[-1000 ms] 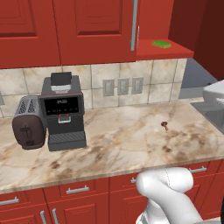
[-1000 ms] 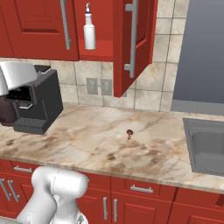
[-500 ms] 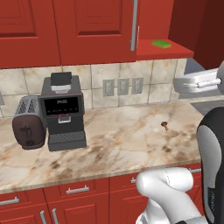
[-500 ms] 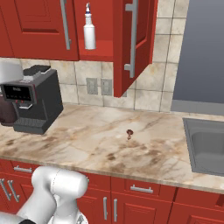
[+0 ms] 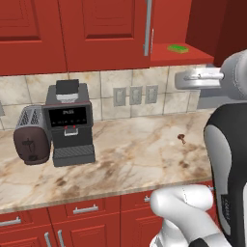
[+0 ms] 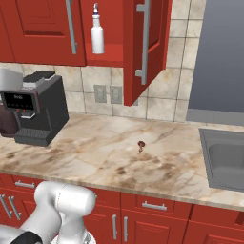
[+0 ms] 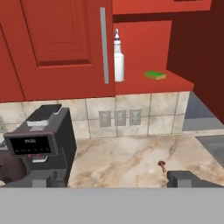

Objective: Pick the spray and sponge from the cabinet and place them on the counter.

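One marbled counter [image 6: 95, 147] (red cabinet [image 6: 147, 47] above, door open).

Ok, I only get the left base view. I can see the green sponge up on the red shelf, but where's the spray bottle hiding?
Observer: On that same cabinet shelf. The spray stands upright to the left of the sponge, close beside the closed door's handle.
Operator: Are they squished together?
Observer: No, the hand view shows bare shelf between them.
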Available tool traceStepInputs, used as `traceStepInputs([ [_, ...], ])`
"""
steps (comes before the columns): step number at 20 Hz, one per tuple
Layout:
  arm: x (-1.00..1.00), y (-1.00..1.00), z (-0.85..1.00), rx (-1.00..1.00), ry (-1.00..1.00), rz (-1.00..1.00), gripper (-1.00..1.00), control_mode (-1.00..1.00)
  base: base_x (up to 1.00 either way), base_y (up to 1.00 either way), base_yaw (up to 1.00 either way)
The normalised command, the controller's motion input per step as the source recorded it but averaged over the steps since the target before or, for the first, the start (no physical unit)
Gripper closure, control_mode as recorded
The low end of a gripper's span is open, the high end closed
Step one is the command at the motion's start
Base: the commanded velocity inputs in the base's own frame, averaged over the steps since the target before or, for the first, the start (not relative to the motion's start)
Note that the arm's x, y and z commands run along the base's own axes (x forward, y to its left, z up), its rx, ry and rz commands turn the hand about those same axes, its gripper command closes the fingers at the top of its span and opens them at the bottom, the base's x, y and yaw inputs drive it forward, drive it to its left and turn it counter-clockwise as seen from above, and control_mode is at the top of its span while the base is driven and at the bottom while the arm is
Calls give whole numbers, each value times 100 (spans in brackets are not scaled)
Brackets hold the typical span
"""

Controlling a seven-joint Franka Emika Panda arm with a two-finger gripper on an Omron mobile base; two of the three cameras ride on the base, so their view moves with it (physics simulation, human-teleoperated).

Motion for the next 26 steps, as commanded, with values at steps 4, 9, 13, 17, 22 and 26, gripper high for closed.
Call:
traceStepInputs([
  [4, 67, 0, -12, 0, 0, 0, -100, -100, 0, 0, 0],
  [9, 82, 0, -11, 3, 0, 2, -100, -100, 0, 0, 0],
  [13, 49, 0, -3, 5, -1, 4, -100, -100, 0, 0, 0],
  [17, 37, 0, 0, 6, -3, 5, -100, -100, 0, 0, 0],
  [22, 43, 0, 3, 1, -3, 3, -100, -100, 0, 0, 0],
  [26, 31, 0, 21, -3, 0, 1, -100, -100, 0, 0, 0],
])
